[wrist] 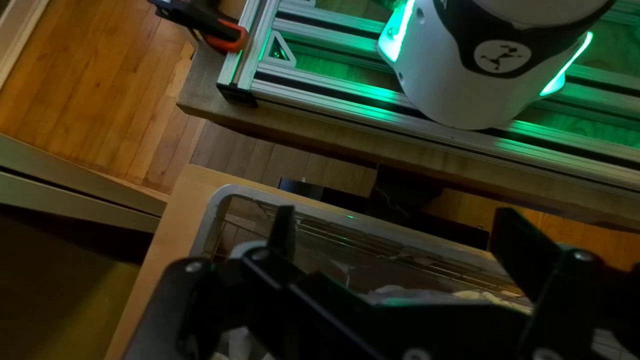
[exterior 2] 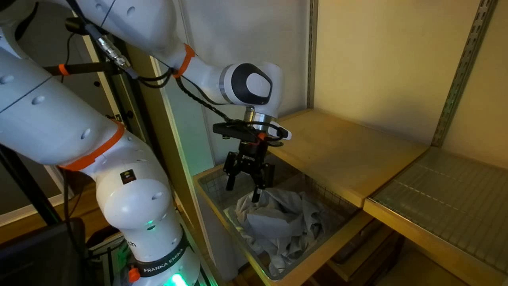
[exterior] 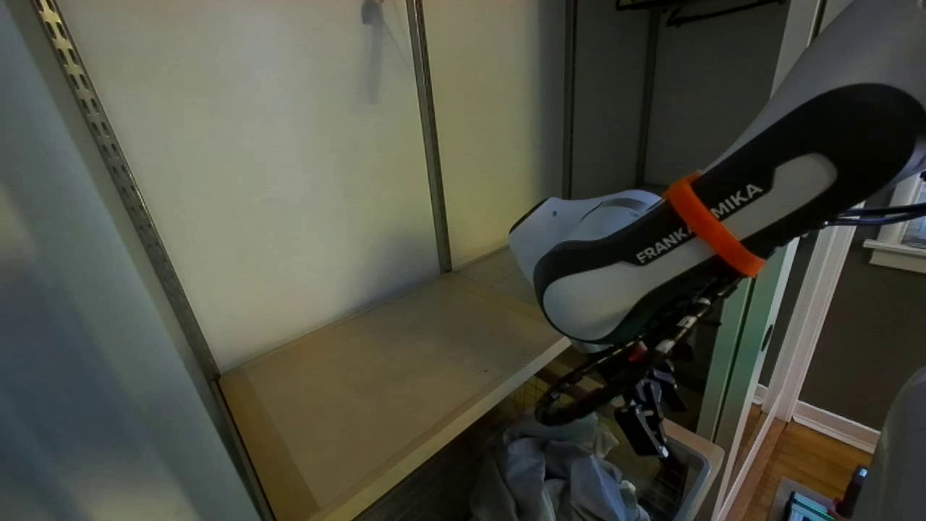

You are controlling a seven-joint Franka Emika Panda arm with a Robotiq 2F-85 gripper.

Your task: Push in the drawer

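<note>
The drawer (exterior 2: pixel 325 251) has a light wooden rim and a wire basket. It stands pulled out from under the beige shelf board (exterior 2: pixel 349 153). The drawer's corner also shows in an exterior view (exterior: pixel 705 449) and its wooden side in the wrist view (wrist: pixel 165 235). Crumpled grey cloth (exterior 2: pixel 278 218) lies in the basket. My gripper (exterior 2: pixel 243 191) points down over the drawer's opening, near its outer end, with fingers wide apart and nothing between them. In the wrist view, the gripper (wrist: pixel 395 217) has the drawer's outer rim between and beyond its fingers. I cannot tell whether the fingertips are below the rim.
The beige board (exterior: pixel 376 376) sits above the drawer, close to my forearm. A ribbed shelf (exterior 2: pixel 448 198) adjoins it. Wooden pull-outs (exterior 2: pixel 357 250) are lower down. A pale door edge (exterior: pixel 745 362) stands beside the drawer. My base frame (wrist: pixel 350 105) faces the drawer's outer end across a narrow gap.
</note>
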